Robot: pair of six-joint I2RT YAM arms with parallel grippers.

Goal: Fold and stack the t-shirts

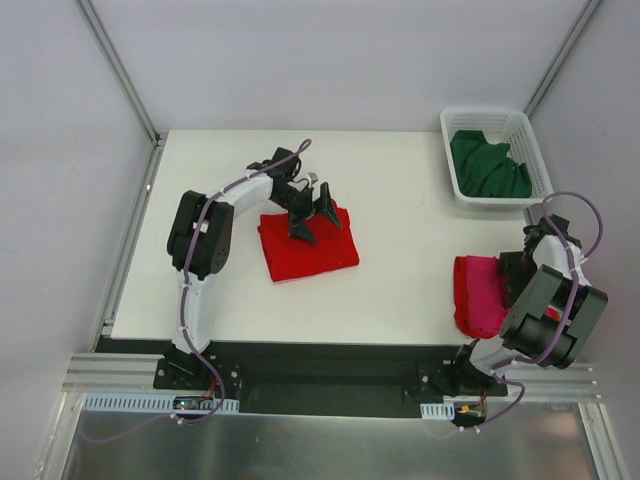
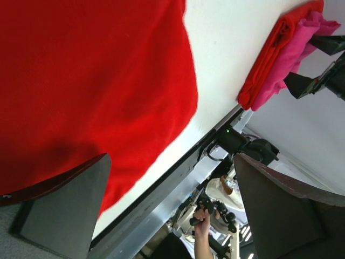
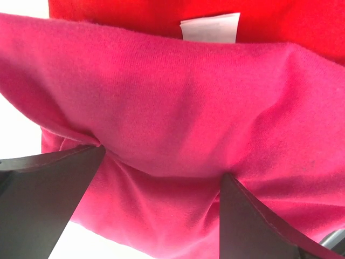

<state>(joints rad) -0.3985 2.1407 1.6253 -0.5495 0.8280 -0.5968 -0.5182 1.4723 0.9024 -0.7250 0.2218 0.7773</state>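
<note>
Bench (image 1: 400,290), near right: magenta t-shirt (image 1: 490,300), folded, lying against a folded red layer (image 1: 463,290) that carries a white label (image 3: 209,27). Right jaws: spread wide, tips pressed into the magenta cloth, which bulges between them. Bench centre: red t-shirt (image 1: 300,255), folded to a rough rectangle, lying flat. Left jaws: spread wide over its far part; contact cannot be told. Far right corner: white lattice basket (image 1: 490,203), holding the dark green t-shirt (image 1: 488,165), crumpled.
</note>
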